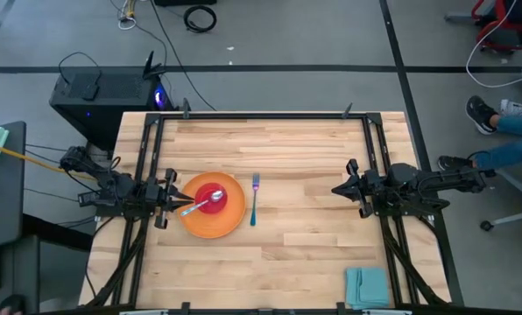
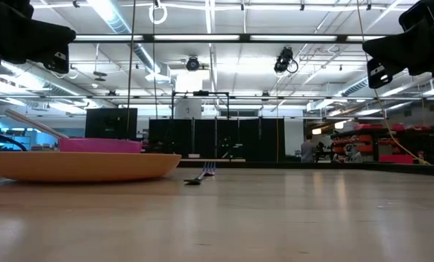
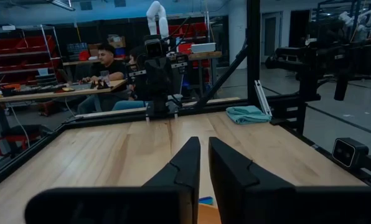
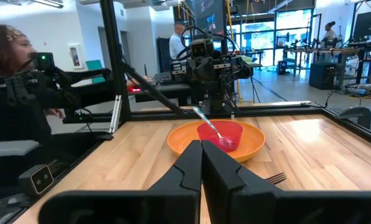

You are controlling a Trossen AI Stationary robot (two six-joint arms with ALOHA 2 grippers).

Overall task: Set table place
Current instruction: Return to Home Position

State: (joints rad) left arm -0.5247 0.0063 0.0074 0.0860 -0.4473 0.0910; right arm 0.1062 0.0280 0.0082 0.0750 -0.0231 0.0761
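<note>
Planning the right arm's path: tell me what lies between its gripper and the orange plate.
In the high view, only the fork lies on the table between the right gripper and the orange plate.

I see an orange plate (image 1: 215, 219) holding a pink-red bowl (image 1: 212, 200) with a silver spoon (image 1: 193, 208). Right of it lies a blue-handled fork (image 1: 254, 199). The table (image 1: 305, 166) is light wood planks, black-railed; a teal napkin (image 1: 367, 286) sits near-right.
</note>
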